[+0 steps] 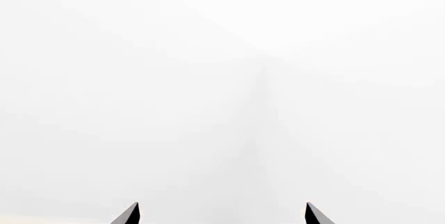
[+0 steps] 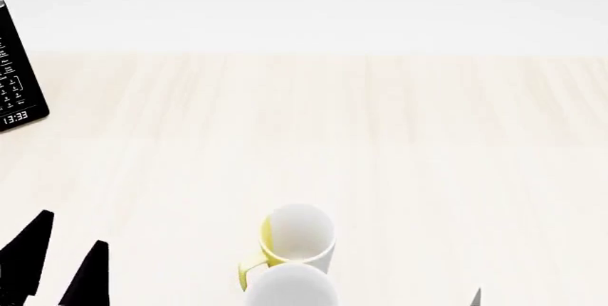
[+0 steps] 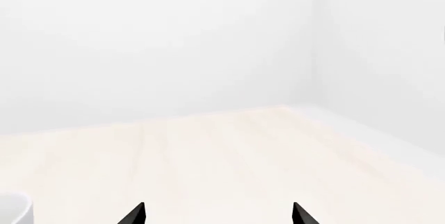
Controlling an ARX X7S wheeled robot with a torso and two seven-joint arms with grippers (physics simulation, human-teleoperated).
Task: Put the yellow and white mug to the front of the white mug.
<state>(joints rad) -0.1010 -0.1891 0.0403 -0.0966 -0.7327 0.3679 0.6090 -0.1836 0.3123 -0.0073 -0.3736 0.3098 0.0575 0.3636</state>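
The yellow and white mug [image 2: 296, 238] stands upright on the light wood counter [image 2: 380, 142] near the front, its yellow handle pointing front-left. The white mug [image 2: 290, 288] stands just in front of it, touching or nearly so, cut off by the head view's bottom edge. My left gripper [image 2: 68, 238] is open and empty, well to the left of both mugs; in its wrist view [image 1: 221, 214] only a white wall shows. My right gripper [image 3: 218, 214] is open and empty; only one fingertip [image 2: 477, 295] shows to the right of the mugs. A white mug rim [image 3: 14, 208] shows in the right wrist view; I cannot tell which mug.
A black microwave control panel [image 2: 14, 71] with a lit clock stands at the counter's far left. A white wall [image 2: 304, 0] runs behind the counter. The counter ends at a wall corner [image 3: 306, 104] in the right wrist view.
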